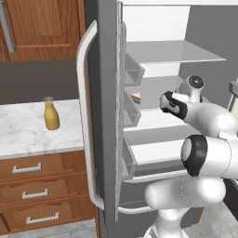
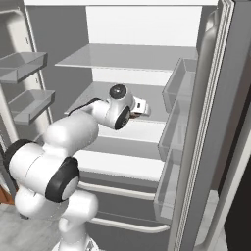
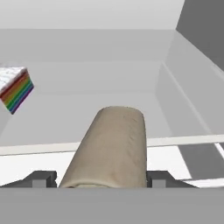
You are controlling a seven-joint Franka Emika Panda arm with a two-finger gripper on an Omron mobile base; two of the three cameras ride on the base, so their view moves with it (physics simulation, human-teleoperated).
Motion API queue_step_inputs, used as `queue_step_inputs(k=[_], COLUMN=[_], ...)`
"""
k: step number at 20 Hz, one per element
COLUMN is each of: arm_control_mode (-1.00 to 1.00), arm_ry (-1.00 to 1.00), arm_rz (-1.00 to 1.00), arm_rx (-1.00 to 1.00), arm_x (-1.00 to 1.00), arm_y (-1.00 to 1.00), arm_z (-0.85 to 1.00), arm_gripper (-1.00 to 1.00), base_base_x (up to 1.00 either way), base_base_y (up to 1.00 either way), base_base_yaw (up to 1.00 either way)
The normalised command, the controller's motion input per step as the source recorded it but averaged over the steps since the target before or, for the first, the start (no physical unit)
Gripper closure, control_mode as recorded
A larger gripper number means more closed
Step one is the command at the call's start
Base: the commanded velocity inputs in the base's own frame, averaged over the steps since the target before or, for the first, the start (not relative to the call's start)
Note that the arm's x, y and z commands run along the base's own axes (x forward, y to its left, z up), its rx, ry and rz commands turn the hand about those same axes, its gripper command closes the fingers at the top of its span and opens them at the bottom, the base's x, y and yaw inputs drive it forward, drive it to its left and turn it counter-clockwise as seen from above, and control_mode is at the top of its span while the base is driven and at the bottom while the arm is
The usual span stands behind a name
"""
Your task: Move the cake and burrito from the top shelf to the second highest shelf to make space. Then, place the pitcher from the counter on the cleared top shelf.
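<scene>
Burrito (image 3: 111, 146) is gripped between gripper (image 3: 103, 178) jaws, inside the fridge, probably over second highest shelf (image 2: 147, 130). Should be lowered flat before release, kept clear of cake (image 3: 16, 88).

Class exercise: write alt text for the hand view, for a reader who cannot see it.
A tan burrito lies lengthwise between the two dark fingertips of the gripper inside a pale-grey fridge. A rainbow-layered cake slice sits further back at the left.
</scene>
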Motion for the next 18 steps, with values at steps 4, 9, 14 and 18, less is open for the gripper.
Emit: queue_step_inputs(k=[4,9,14,18], arm_control_mode=[-1.0,-1.0,-1.0,-1.0], arm_ry=[0.0,0.04,0.01,0.0], arm_rz=[0.05,0.04,0.04,0.04], arm_rx=[0.0,0.05,0.07,0.02], arm_x=[0.78,0.97,0.88,0.69], arm_y=[-0.04,-0.13,-0.22,-0.19], arm_z=[-0.25,-0.06,-0.1,-0.3], arm_gripper=[1.0,1.0,1.0,-1.0], base_base_x=[0.0,0.0,0.0,0.0], base_base_y=[0.0,0.0,0.0,0.0], base_base_yaw=[0.0,0.0,0.0,0.0])
